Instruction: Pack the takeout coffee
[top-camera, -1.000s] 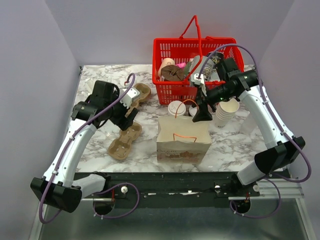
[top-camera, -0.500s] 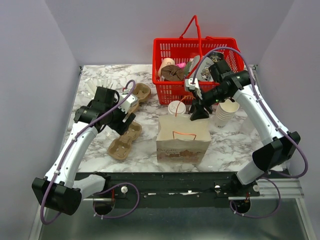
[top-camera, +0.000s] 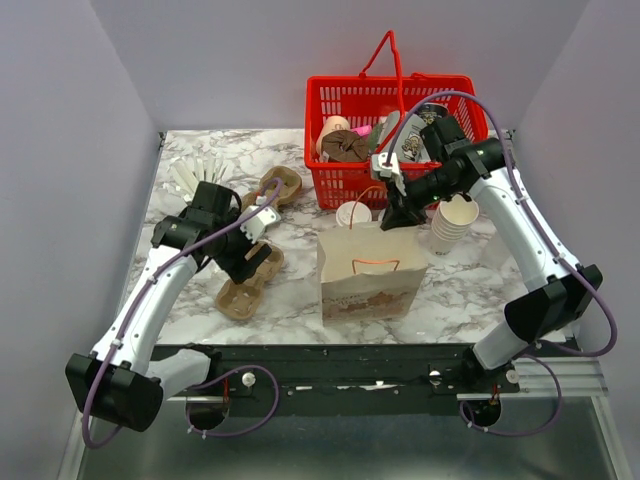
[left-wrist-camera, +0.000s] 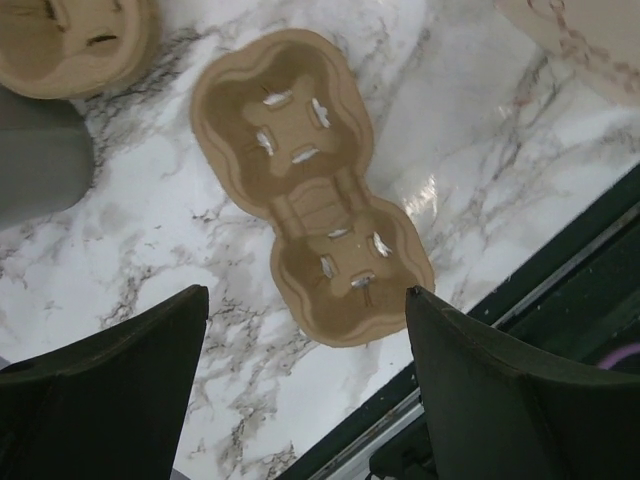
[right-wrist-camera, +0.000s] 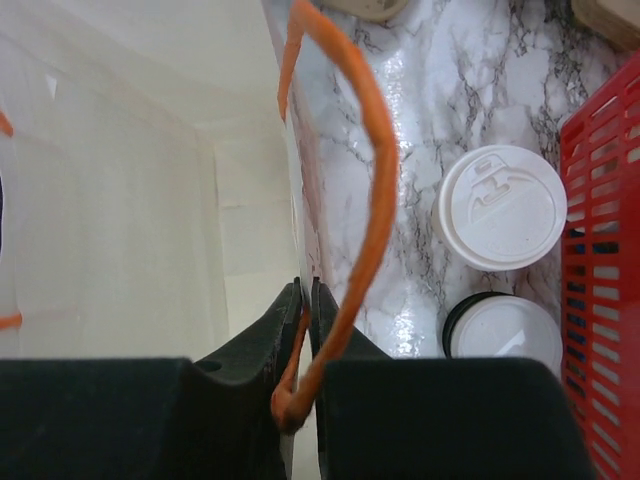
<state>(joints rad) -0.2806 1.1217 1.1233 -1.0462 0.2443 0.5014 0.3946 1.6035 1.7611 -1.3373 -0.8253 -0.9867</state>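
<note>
1. The white-and-grey marble table (top-camera: 470, 290) carries everything.
2. A red basket (top-camera: 345, 190) sits at the far side.
3. A brown paper bag (top-camera: 372, 285) stands near the front edge.
4. The lidded white cup (top-camera: 352, 214) stands between the bag and the basket.
5. A stack of lidless cups (top-camera: 455, 222) is to the right.
6. A cardboard carrier (top-camera: 243, 283) lies to the left, with a second carrier (top-camera: 283, 184) farther back.

Over at the far side, the red basket (top-camera: 345, 185) sat on the marble table (top-camera: 460, 290), handle up and crammed with mixed goods, a brown bundle (top-camera: 347, 148) showing at its left end. In front of its right end, a stack of lidless white cups (top-camera: 455, 222) stood upright. On the left, a two-cup pulp carrier (left-wrist-camera: 310, 190) lay flat, wells up, and a second carrier (top-camera: 283, 183) rested near the basket's left corner. A fan of white pieces (top-camera: 190, 175) lay far left, too small to name.
</note>
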